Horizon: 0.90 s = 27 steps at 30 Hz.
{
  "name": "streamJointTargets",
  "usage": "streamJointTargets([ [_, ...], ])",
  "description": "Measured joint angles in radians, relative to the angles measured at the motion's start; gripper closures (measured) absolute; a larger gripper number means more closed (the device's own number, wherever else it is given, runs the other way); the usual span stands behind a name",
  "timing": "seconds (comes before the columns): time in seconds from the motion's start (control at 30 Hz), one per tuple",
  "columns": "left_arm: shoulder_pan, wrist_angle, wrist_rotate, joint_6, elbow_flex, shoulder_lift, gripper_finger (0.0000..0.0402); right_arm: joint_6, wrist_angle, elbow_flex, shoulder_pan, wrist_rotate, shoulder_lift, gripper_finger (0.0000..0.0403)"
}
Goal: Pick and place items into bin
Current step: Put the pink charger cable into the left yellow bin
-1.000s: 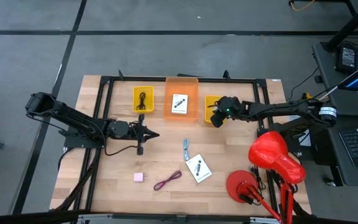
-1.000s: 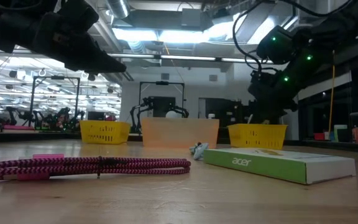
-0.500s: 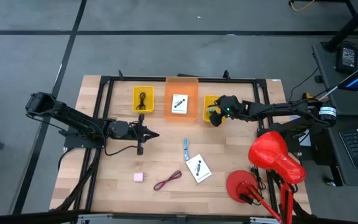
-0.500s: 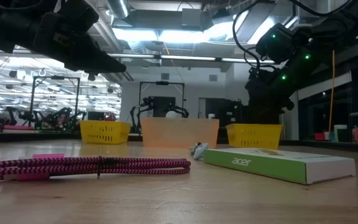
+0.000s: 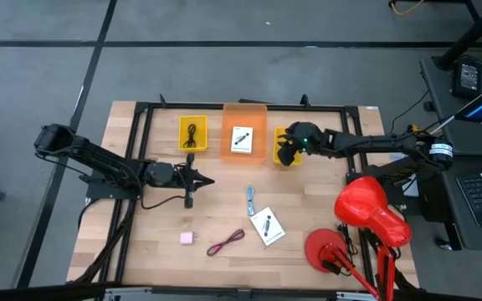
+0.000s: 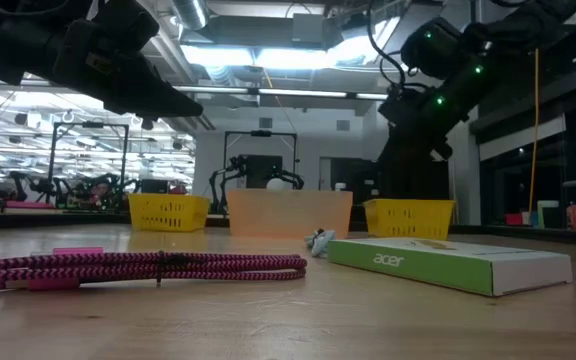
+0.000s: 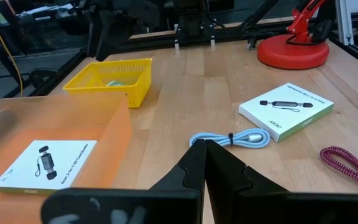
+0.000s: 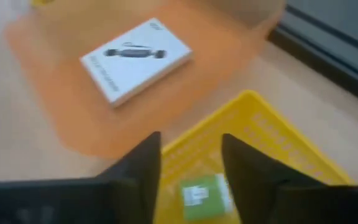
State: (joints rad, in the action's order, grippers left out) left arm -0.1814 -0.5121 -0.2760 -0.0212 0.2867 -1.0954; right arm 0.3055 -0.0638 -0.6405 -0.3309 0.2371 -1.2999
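My right gripper (image 8: 190, 144) is open and hovers above the right yellow bin (image 5: 284, 136). A green cube (image 8: 202, 194) lies on that bin's floor, below the gap between the fingers. My left gripper (image 5: 210, 181) is shut and waits over the table's left middle, pointing right toward a coiled blue-grey cord (image 7: 230, 138). One white card (image 5: 242, 139) lies flat in the orange bin (image 5: 245, 114). A black cord (image 5: 192, 134) sits in the left yellow bin. A second white card (image 5: 267, 226), a maroon cord (image 5: 226, 242) and a pink square (image 5: 187, 238) lie on the table.
Three bins stand in a row along the far side inside a black frame (image 5: 141, 134). A red lamp with a round base (image 5: 328, 251) stands at the near right corner. Bare wood shows between the bins and the loose items.
My right gripper has shifted toward the table's left and a little toward the far edge, and now stands over the right yellow bin. The left arm and the items on the table have stayed where they were.
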Motion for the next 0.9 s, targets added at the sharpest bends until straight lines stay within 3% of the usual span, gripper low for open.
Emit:
streamJointTargets([
  [0.23, 0.000, 0.000, 0.000, -0.007, 0.000, 0.000, 0.0396, -0.079, 0.061, -0.008, 0.001, -0.174, 0.000, 0.0392],
  [0.4, 0.000, 0.000, 0.000, -0.008, 0.000, 0.000, 0.0396, -0.141, 0.179, -0.009, 0.040, -0.320, 0.000, 0.0391],
  [0.67, -0.012, 0.016, 0.019, -0.011, 0.015, 0.000, 0.0399, -0.153, 0.228, -0.009, 0.094, -0.320, 0.000, 0.0402],
  [0.9, -0.066, 0.200, 0.139, -0.012, 0.075, 0.000, 0.0399, -0.221, 0.231, -0.009, 0.173, -0.318, 0.000, 0.0403],
])
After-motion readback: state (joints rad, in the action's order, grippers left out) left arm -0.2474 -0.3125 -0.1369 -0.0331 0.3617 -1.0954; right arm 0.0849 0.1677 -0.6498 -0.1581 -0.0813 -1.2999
